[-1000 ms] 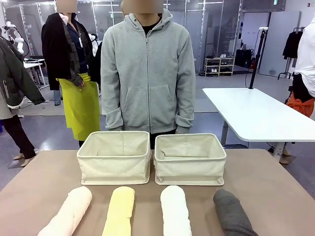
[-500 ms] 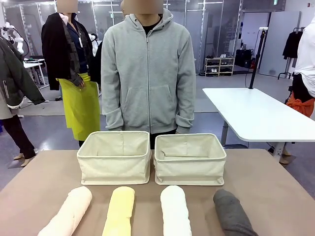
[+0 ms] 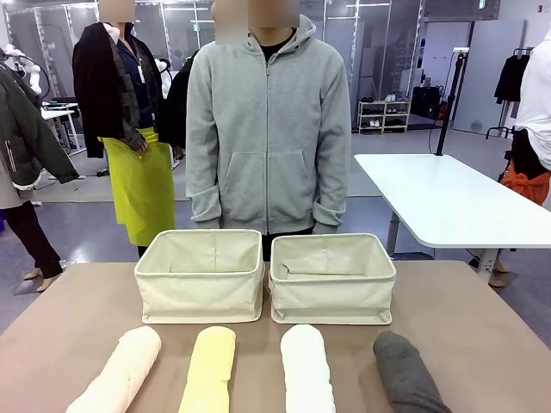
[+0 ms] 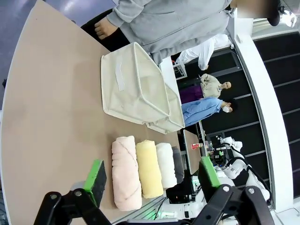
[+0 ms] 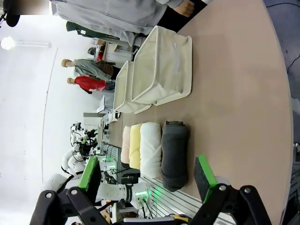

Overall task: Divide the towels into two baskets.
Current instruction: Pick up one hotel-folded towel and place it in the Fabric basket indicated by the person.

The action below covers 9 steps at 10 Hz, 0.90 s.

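Two cream canvas baskets stand side by side mid-table, the left basket (image 3: 200, 275) and the right basket (image 3: 332, 279), both showing bare insides. In front of them lie four rolled towels in a row: pale pink (image 3: 120, 372), yellow (image 3: 209, 368), white (image 3: 306, 368) and dark grey (image 3: 405, 374). My left gripper (image 4: 152, 179) hangs open high above the table's near edge, over the pink towel (image 4: 125, 172) end of the row. Open too, my right gripper (image 5: 146, 174) hovers above the grey towel (image 5: 174, 153). Neither holds anything.
A person in a grey hoodie (image 3: 269, 129) stands at the far side right behind the baskets, arms down. Bare brown tabletop (image 3: 69, 318) stretches left and right of the baskets. A white table (image 3: 448, 202) stands farther off on the right.
The person behind the baskets has shifted slightly to the right. Towels and baskets have not moved; both grippers have shifted a little, staying level.
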Each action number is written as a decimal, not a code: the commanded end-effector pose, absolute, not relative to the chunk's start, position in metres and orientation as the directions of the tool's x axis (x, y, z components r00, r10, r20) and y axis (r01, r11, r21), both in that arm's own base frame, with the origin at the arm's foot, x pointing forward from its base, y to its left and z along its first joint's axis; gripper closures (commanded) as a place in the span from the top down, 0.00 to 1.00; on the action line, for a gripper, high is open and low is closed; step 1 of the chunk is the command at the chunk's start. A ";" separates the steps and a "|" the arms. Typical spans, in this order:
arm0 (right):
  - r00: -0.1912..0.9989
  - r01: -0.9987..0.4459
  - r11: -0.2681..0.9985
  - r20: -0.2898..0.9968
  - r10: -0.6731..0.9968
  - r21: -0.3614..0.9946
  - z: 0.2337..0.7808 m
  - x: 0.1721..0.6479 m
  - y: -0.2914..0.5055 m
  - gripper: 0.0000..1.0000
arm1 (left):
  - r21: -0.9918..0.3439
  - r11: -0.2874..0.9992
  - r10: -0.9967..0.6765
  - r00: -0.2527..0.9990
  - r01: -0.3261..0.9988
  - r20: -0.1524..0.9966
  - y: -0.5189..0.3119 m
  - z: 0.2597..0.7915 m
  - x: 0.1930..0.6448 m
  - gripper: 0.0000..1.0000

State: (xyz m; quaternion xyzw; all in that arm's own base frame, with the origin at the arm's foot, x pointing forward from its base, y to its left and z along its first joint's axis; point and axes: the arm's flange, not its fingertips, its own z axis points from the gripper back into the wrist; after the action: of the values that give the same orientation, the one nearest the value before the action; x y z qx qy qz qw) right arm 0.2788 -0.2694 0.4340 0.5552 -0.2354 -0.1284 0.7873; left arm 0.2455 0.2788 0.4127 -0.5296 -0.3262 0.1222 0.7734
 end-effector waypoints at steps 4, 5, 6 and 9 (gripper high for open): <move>0.853 -0.069 0.344 0.234 -0.466 0.936 0.437 0.279 -0.269 1.00 | -0.900 0.403 0.539 0.752 0.166 0.380 0.280 0.414 0.245 1.00; 0.853 -0.069 0.344 0.234 -0.466 0.936 0.437 0.279 -0.269 1.00 | -0.900 0.403 0.539 0.752 0.166 0.380 0.280 0.414 0.245 1.00; 0.853 -0.069 0.344 0.234 -0.466 0.936 0.437 0.279 -0.269 1.00 | -0.900 0.403 0.539 0.752 0.166 0.380 0.280 0.414 0.245 1.00; 0.853 -0.069 0.344 0.234 -0.466 0.936 0.437 0.279 -0.269 1.00 | -0.900 0.403 0.539 0.752 0.166 0.380 0.280 0.414 0.245 1.00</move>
State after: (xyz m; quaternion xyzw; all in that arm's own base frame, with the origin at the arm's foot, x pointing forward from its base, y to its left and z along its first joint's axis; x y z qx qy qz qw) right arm 0.2788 -0.2694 0.4340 0.5553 -0.2355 -0.1285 0.7872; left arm 0.2455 0.2788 0.4127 -0.5296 -0.3262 0.1222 0.7734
